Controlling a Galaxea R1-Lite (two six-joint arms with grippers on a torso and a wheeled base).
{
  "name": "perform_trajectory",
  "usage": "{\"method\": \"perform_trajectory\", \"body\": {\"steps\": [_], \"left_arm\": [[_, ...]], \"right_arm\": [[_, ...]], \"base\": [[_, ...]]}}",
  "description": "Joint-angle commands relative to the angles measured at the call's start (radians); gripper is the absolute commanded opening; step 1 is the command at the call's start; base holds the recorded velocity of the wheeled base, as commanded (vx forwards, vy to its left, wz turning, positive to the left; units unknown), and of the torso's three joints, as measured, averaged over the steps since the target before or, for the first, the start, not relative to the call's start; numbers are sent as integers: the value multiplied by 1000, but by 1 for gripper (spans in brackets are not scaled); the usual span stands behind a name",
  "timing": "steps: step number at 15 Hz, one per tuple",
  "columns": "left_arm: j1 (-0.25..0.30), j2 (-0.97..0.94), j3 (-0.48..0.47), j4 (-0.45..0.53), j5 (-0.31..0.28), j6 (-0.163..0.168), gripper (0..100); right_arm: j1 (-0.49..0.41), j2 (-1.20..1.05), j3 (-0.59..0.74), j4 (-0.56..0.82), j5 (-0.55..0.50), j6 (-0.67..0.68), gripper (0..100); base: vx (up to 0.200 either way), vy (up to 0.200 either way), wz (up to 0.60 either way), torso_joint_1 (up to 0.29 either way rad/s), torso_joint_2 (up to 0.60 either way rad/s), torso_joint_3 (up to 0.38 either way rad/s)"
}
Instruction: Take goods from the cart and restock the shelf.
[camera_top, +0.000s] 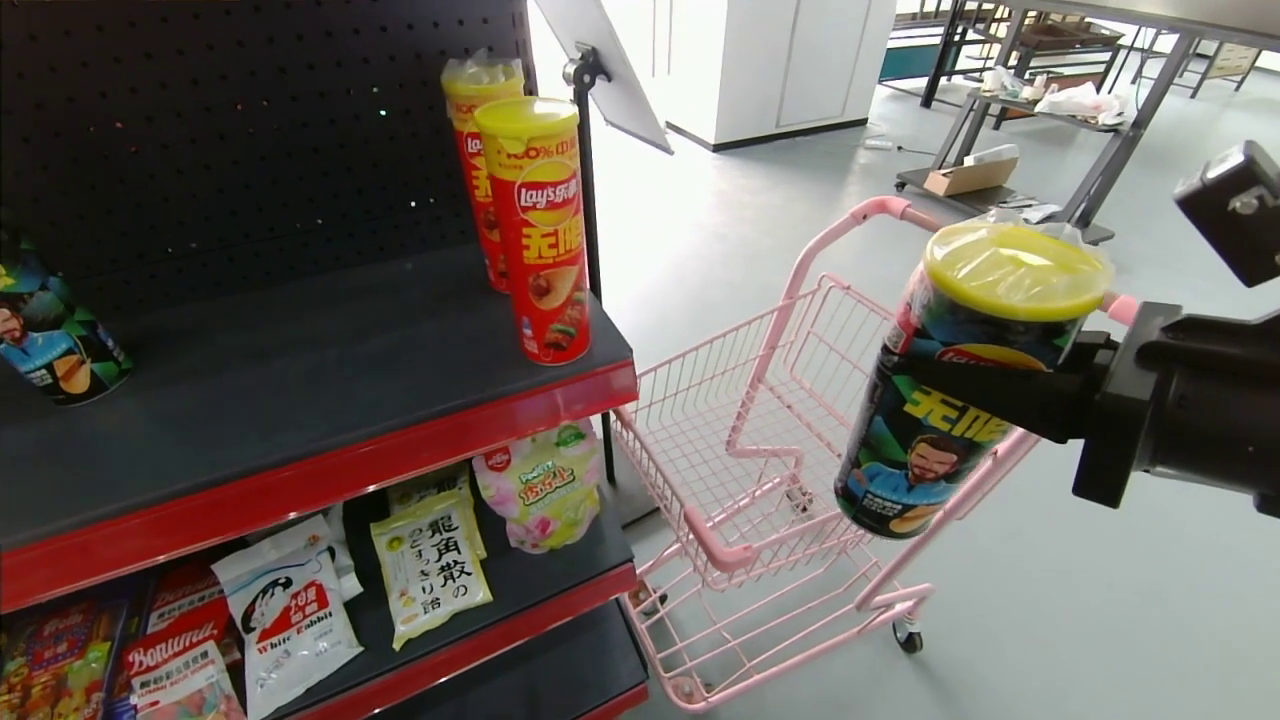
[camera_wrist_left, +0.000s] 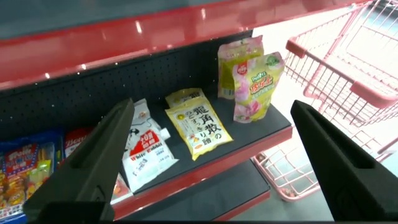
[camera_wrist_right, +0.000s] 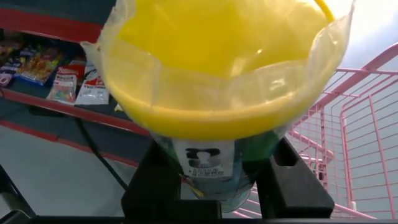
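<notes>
Canister (camera_top: 915, 470) clamped in right end effector (camera_top: 990, 395), lid uppermost, overlapping the pink cart (camera_top: 760, 400) at its handle.
Its label is partly covered by the fingers. Left end effector (camera_wrist_left: 212, 107) spread wide, holding nothing, facing lower-shelf snack bags (camera_wrist_left: 199, 127). Top shelf (camera_top: 330, 330): two red canisters (camera_top: 540, 230), rear one half hidden; dark canister (camera_top: 50, 340) cut off at frame edge.

Held can (camera_top: 920, 470): glossy printed body, loose clear film around the top.
Lid (camera_top: 1015, 270): smooth yellow plastic.
Red cans (camera_top: 545, 230): glossy print, yellow plastic lids.
Right end effector (camera_top: 960, 395): black, matt, looks like plastic.
Shelf board (camera_top: 300, 350): dark, matt, seems painted metal.
Front edge (camera_top: 400, 440): red, glossy.
Back panel (camera_top: 250, 130): black perforated sheet, matt.
Cart (camera_top: 870, 210): thin wire, smooth pink coating.
Snack bags (camera_top: 430, 570): shiny plastic film, slightly wrinkled.
Floor (camera_top: 1050, 600): grey, smooth, faint shine.
</notes>
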Motion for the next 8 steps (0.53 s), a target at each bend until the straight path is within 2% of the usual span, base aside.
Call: {"method": "perform_trajectory", "body": {"steps": [1, 4, 8], "left_arm": [[1, 1, 0, 0, 0, 0, 100], [0, 1, 0, 0, 0, 0, 100], [1, 1, 0, 0, 0, 0, 100]], "right_arm": [[0, 27, -10, -1, 0, -1, 0], [0, 32, -10, -1, 0, -1, 0], [-5, 39, -9, 1, -4, -2, 0]], "base": [[0, 0, 0, 207, -613, -388], [0, 0, 0, 214, -538, -346], [0, 0, 0, 160, -402, -245]]}}
